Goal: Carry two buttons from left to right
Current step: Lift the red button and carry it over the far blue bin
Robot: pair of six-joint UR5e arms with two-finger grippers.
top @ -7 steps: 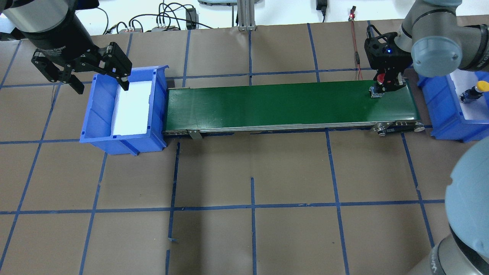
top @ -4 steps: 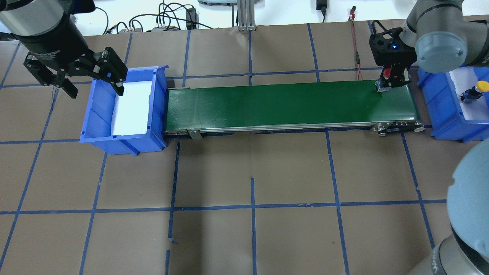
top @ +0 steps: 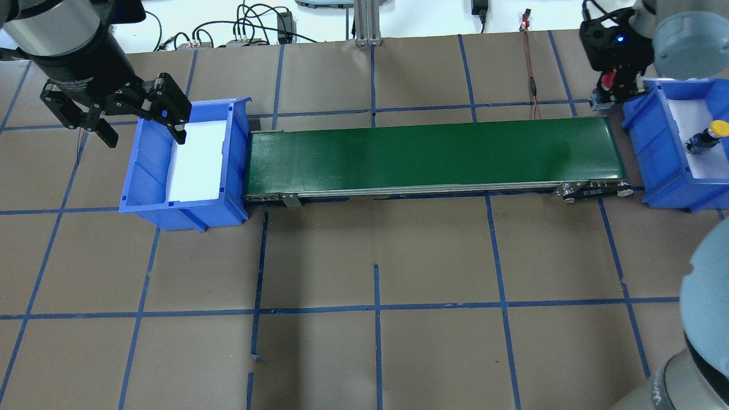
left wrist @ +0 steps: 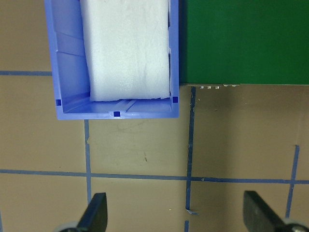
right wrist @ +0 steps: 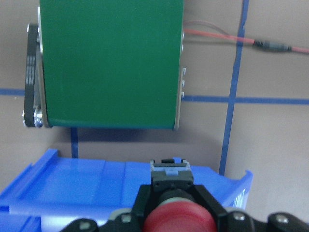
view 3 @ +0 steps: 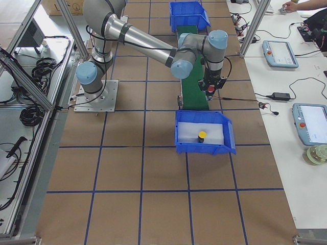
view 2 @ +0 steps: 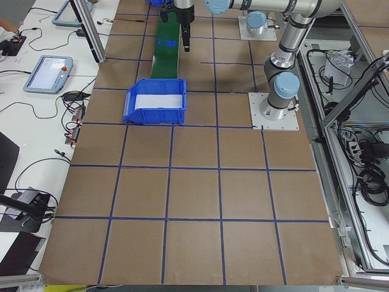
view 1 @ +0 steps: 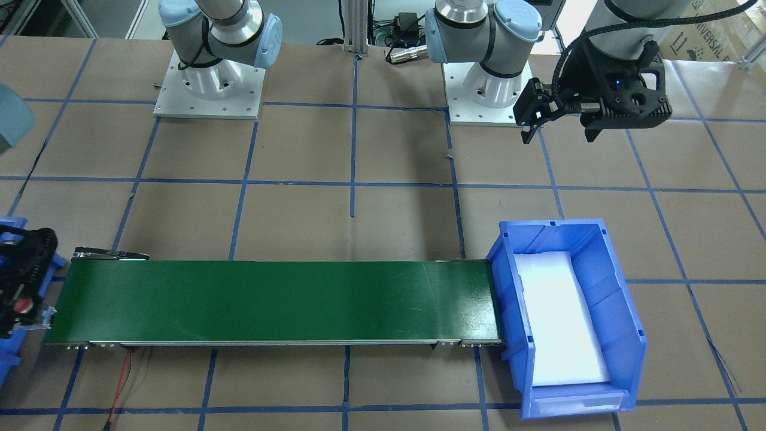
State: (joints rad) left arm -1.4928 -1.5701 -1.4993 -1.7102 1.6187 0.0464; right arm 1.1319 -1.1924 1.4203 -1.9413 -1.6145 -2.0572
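The surface (top: pixel 433 256) is brown, crossed by a grid of blue tape lines (top: pixel 376 307). A dark green belt (top: pixel 427 151) lies mid-frame. The left-hand bin (top: pixel 142 171) and the right-hand bin (top: pixel 655 154) are blue with white foam (top: pixel 196 159) inside. At far right, the yellow button (top: pixel 708 135) has a dark base. The red button (right wrist: pixel 176 222) sits between black fingers (right wrist: pixel 142 203).

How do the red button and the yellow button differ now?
Colour: the red button has a red cap, the yellow button a yellow one. Place and state: the red button is clamped by the right gripper, close by the blue bin's edge; the yellow button rests free on the white foam inside that bin. Both are small push-buttons on dark bases.
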